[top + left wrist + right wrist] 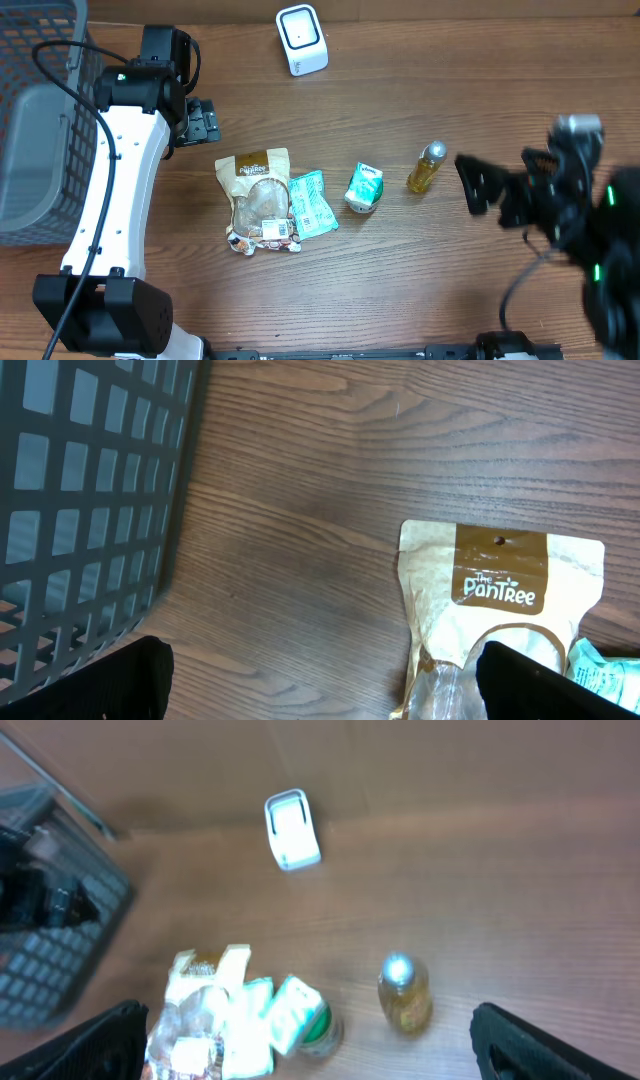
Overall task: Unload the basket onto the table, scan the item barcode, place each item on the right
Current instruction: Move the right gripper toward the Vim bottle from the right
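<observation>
1. Judged to be at the very start: no item lifted, none shown to the white scanner point(301, 38) at the far edge of the bench point(480, 300).
2. Spread wide and empty: left fingers point(100, 682), over bare wood beside the PanTree pouch point(262, 195) and close to the grey basket point(30, 120).
3. Likewise wide, holding nothing: right fingers point(545, 1042), just right of the yellow bottle point(427, 167).
4. In a row mid-bench, well apart from the scanner: pouch, green packet point(314, 203) lying against it, small green carton point(365, 187), bottle.
5. Left to do: choose one item, grasp it, carry it up, turn its barcode to the scanner.
6. Open wood between row and scanner; tight only along the basket wall on the left.
</observation>
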You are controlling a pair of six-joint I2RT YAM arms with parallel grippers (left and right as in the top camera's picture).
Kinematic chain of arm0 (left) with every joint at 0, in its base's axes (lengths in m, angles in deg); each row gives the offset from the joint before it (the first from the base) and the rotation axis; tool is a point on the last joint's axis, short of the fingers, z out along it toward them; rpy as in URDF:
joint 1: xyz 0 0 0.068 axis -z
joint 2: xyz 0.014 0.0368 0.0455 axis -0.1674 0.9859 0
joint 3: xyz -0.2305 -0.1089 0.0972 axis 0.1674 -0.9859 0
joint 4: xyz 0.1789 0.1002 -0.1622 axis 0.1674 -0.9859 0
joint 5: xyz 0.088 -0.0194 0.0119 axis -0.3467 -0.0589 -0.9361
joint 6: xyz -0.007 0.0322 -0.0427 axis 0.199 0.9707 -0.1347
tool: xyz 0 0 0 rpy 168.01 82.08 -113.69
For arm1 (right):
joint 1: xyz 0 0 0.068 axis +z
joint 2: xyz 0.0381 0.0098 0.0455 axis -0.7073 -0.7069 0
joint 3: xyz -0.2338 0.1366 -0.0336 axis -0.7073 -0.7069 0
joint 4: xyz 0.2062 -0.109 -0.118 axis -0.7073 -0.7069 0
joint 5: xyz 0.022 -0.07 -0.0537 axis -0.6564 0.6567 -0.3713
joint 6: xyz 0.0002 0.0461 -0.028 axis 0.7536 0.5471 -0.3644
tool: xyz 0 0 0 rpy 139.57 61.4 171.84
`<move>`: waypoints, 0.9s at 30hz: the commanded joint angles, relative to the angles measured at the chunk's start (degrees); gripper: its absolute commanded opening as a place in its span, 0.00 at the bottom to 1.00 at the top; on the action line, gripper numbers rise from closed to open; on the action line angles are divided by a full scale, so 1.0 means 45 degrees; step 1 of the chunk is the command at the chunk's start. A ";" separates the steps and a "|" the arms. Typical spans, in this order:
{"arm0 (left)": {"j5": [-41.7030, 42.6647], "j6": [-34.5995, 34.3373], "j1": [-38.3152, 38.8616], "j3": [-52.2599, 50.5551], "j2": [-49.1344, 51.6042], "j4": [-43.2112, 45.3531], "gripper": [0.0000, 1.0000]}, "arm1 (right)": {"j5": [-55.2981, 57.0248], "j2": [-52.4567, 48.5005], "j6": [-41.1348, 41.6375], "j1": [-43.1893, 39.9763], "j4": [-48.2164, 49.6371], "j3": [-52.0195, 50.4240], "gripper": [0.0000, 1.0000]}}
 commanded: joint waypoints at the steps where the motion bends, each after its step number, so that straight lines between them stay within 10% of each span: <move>1: -0.0165 0.0087 -0.0058 0.0175 0.0058 0.0010 1.00 | -0.0044 -0.2006 -0.0029 0.0092 -0.0554 0.1307 1.00; 12: -0.0165 0.0087 -0.0058 0.0175 0.0058 0.0010 1.00 | -0.0408 -0.6421 -0.0024 0.0092 -0.1039 0.1491 1.00; 27: -0.0165 0.0087 -0.0058 0.0175 0.0058 0.0010 0.99 | 0.0355 -0.6960 0.0039 0.0092 0.0015 0.1491 1.00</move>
